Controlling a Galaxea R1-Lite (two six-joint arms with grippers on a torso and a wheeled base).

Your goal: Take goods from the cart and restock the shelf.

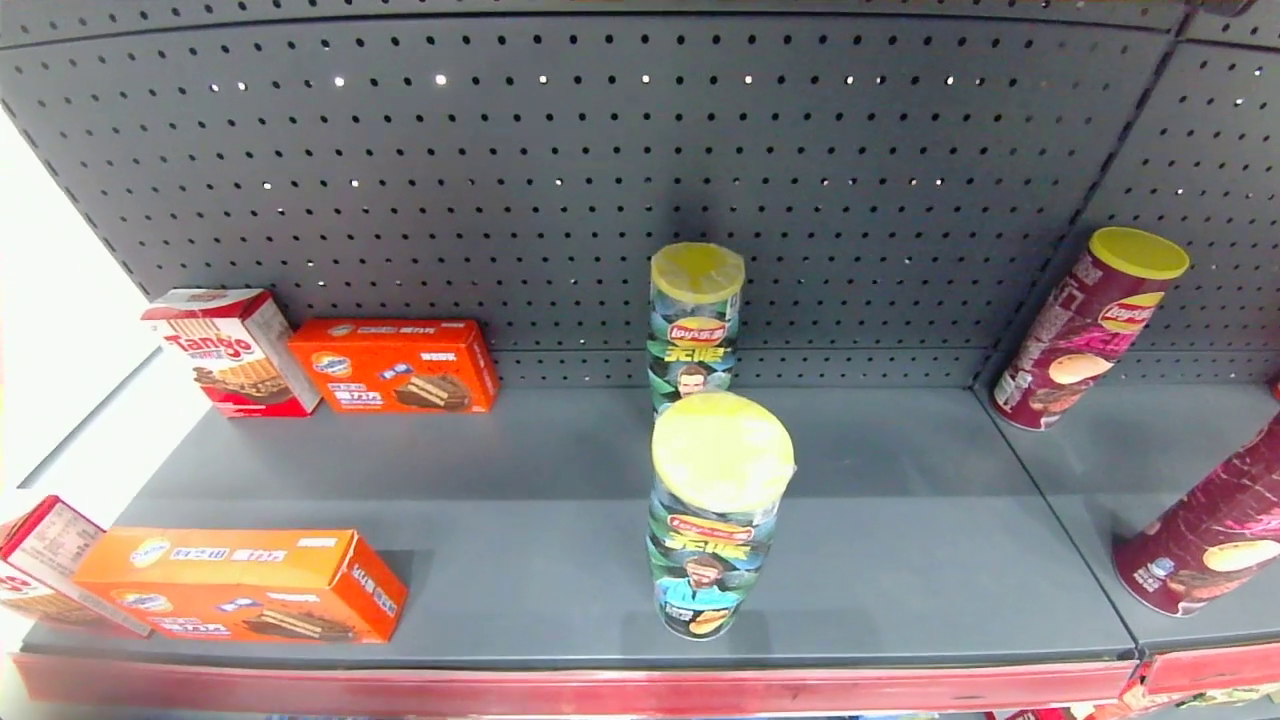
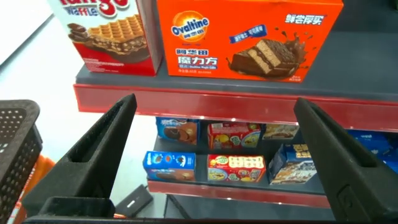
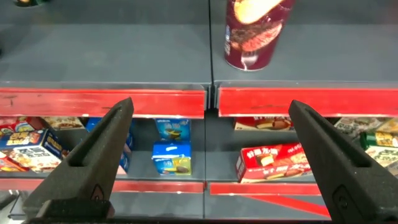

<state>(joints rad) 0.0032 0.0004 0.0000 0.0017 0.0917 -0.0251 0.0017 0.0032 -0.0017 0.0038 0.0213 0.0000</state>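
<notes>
Black fingers of the left gripper (image 2: pixel 216 106) are spread wide, holding nothing, just in front of the red shelf edge (image 2: pixel 236 99); an orange wafer box (image 2: pixel 249 38) sits right behind that edge. The right gripper (image 3: pixel 211 107) is open too, facing the same edge, maroon chip can (image 3: pixel 254 31) just behind it.

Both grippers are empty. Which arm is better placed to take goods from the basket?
Probably the left: the left gripper, open, is beside the black basket; the right gripper faces the purple can.
</notes>
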